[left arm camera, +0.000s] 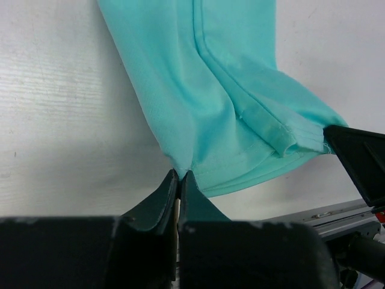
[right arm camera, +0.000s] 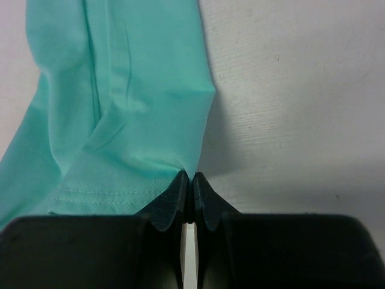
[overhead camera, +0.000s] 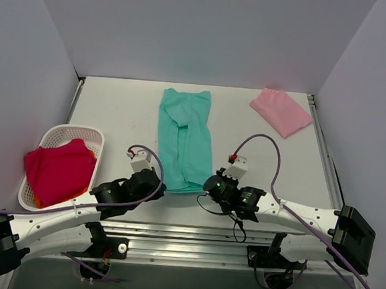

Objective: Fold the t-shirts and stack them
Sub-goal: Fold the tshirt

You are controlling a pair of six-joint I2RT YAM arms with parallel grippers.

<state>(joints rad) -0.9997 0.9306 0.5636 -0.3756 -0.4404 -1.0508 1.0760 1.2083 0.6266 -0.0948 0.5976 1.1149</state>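
The teal-green t-shirt (overhead camera: 183,138) lies folded into a long narrow strip down the middle of the table. My left gripper (overhead camera: 161,186) is shut on its near left corner, seen in the left wrist view (left arm camera: 180,173) with teal cloth (left arm camera: 210,78) pinched between the tips. My right gripper (overhead camera: 208,184) is shut on its near right corner, seen in the right wrist view (right arm camera: 189,176) with the cloth (right arm camera: 132,90) pulled up into the jaws. The pale pink t-shirt (overhead camera: 280,111) lies folded at the far right of the table.
A white lattice basket (overhead camera: 49,138) holding red cloth (overhead camera: 60,171) stands at the left edge. The metal rail (overhead camera: 192,241) runs along the near edge. The right gripper's finger (left arm camera: 361,156) shows at the right of the left wrist view.
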